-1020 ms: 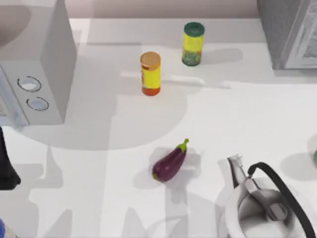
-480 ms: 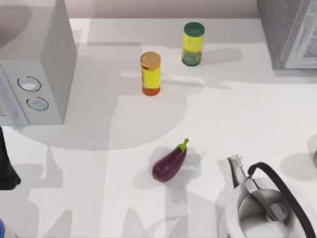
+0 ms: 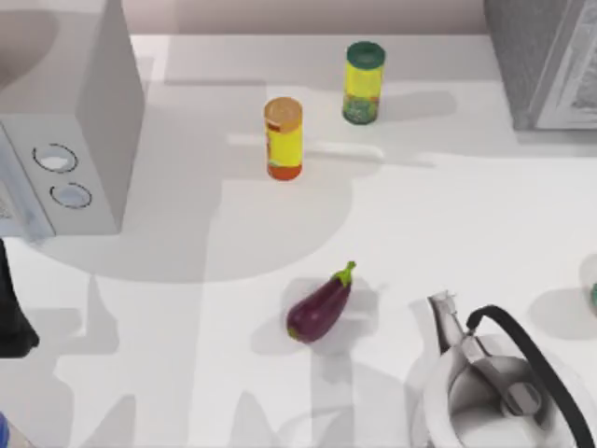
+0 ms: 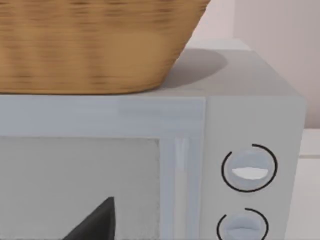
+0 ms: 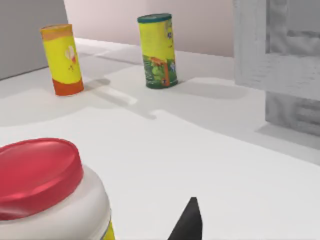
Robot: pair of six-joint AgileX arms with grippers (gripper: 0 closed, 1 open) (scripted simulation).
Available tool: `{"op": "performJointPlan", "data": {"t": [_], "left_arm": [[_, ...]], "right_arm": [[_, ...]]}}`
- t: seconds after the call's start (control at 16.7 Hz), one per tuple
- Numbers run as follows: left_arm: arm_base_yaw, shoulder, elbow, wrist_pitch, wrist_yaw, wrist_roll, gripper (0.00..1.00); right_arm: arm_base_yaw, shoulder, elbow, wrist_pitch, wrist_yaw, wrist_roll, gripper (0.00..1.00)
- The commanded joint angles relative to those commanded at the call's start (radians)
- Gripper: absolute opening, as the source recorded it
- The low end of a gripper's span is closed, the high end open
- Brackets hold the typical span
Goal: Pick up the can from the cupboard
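Orange can (image 3: 284, 138) is standing at 12 o'clock on the table (image 3: 448, 224), likely light, rigid and slick, best gripped mid-body; can't tell either gripper's opening.

No readable text on any item.
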Motion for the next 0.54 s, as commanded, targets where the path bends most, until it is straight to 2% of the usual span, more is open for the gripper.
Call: {"op": "performJointPlan", "data": {"t": [0.18,0.54], "left_arm": [[0.000,0.000,0.000,0.000,0.000,0.000,1.00],[0.000,0.000,0.000,0.000,0.000,0.000,1.00]], "right_arm": [[0.000,0.000,0.000,0.000,0.000,0.000,0.98],[0.000,0.000,0.000,0.000,0.000,0.000,1.00]]}}
